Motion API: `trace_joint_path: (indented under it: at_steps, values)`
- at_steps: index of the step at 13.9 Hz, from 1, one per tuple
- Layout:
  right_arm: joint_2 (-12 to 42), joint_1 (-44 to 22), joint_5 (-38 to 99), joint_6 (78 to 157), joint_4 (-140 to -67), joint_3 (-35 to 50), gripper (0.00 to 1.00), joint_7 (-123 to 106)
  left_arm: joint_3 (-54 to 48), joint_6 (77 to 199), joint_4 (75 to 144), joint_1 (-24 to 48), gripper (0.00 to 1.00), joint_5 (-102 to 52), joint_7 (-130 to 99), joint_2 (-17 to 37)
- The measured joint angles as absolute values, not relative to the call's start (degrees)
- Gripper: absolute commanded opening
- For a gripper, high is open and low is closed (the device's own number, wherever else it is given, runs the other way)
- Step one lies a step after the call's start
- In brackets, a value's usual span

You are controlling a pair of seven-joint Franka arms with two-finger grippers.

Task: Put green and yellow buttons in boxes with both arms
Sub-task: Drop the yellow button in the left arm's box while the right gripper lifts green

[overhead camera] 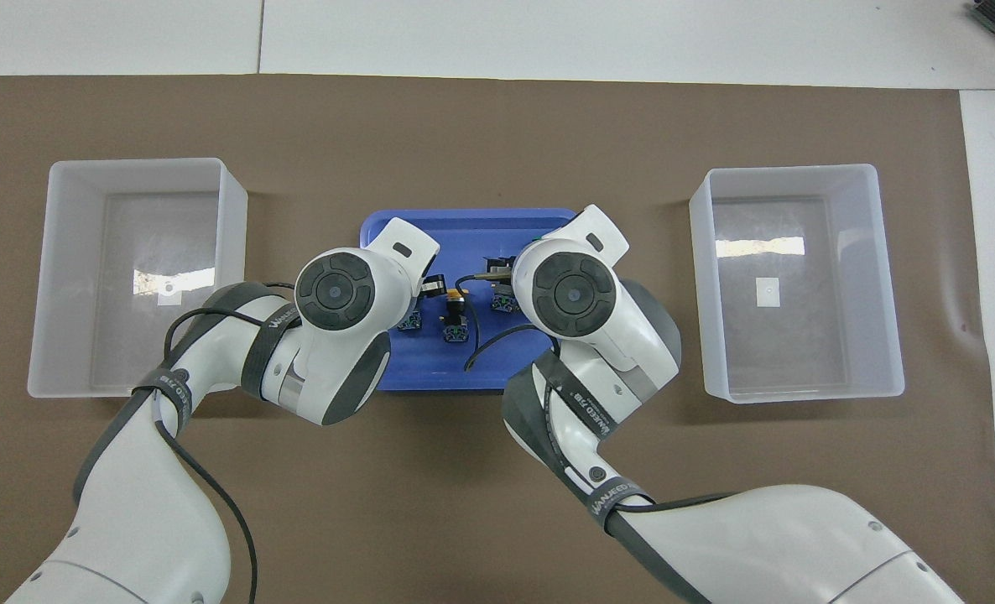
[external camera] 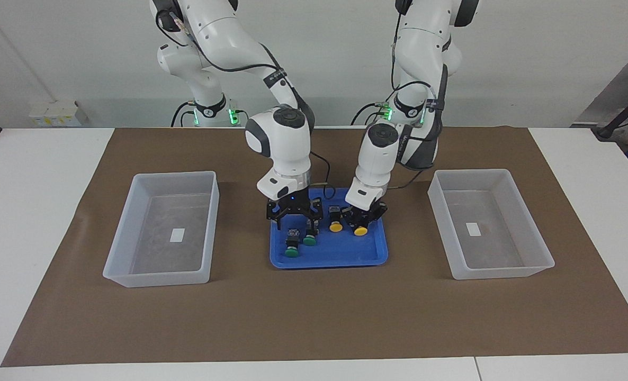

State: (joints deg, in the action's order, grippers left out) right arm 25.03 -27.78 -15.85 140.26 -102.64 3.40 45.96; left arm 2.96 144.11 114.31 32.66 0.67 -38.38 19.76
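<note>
Box at the right arm's end [external camera: 158, 279]: holds only its label, so it is free to take buttons
Right gripper [external camera: 296, 221]: jaws spread wide, low over the tray's half toward the right arm's end, seemingly lining up on a green button; holds nothing
First green button [external camera: 292, 250]: on its side, cap toward the tray edge farthest from the robots
Second green button [external camera: 309, 239]: just beside the first, under the right gripper's fingers; whether they touch it I cannot tell
Blue tray [external camera: 330, 263]: midway between the boxes – both arms can reach it
Free yellow button [external camera: 336, 225]: near the tray's middle, untouched
Gripped yellow button [external camera: 361, 230]: toward the tray edge at the left arm's end, cap pointing away from the robots
Left gripper [external camera: 363, 218]: closed on this button's dark body – probably ready to lift
Box at the left arm's end [external camera: 499, 272]: no buttons in it, the likely place for the yellow ones
</note>
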Motion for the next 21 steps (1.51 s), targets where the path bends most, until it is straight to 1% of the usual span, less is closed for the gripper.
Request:
trace_joint_path:
  at_steps: [2, 4, 9, 13, 15, 17, 18, 19, 20, 21]
  values:
    - [26.06, -28.75, -16.28, 140.40, -102.63, 3.37, 1.00, 47.95, 3.11, 144.03, 113.97, 32.58, 0.00, 0.67, -38.38, 19.76]
    - [26.08, -29.14, -16.30, 140.40, -102.54, 3.38, 1.00, 49.41, 3.29, 142.27, 112.20, 32.12, 0.00, 0.67, -38.38, 19.74]
    - [26.14, -30.07, -16.30, 140.40, -102.52, 3.38, 1.00, 50.52, 3.60, 130.30, 102.30, 27.29, 0.00, 0.68, -36.94, 19.27]
    - [26.28, -30.42, -16.30, 140.40, -102.56, 3.38, 1.00, 50.55, 3.83, 117.32, 93.20, 18.56, 0.00, 0.40, -24.07, 18.30]
    - [26.32, -30.49, -16.30, 140.40, -102.56, 3.38, 0.99, 50.83, 3.92, 114.40, 91.30, 13.36, 0.00, 0.08, -15.45, 18.16]
    - [26.40, -30.59, -16.30, 140.40, -102.73, 3.38, 0.80, 51.17, 3.94, 113.86, 91.13, 8.61, 0.00, -0.27, -7.37, 18.20]
    - [26.48, -30.63, -16.30, 140.40, -102.84, 3.38, 0.67, 51.19, 3.93, 113.79, 91.22, 6.64, 0.00, -0.42, -3.96, 18.24]
    - [26.55, -30.70, -16.30, 140.40, -102.88, 3.38, 0.38, 51.20, 3.93, 113.76, 91.50, 5.00, 0.00, -0.50, -1.23, 18.25]
    - [26.60, -30.83, -16.30, 140.40, -102.89, 3.38, 0.18, 51.22, 3.93, 113.93, 92.15, 3.76, 0.00, -0.57, 0.64, 18.23]
    - [26.60, -31.00, -16.30, 140.40, -102.88, 3.38, 0.14, 51.30, 3.93, 114.97, 93.58, 2.91, 0.00, -0.66, 1.73, 18.12]
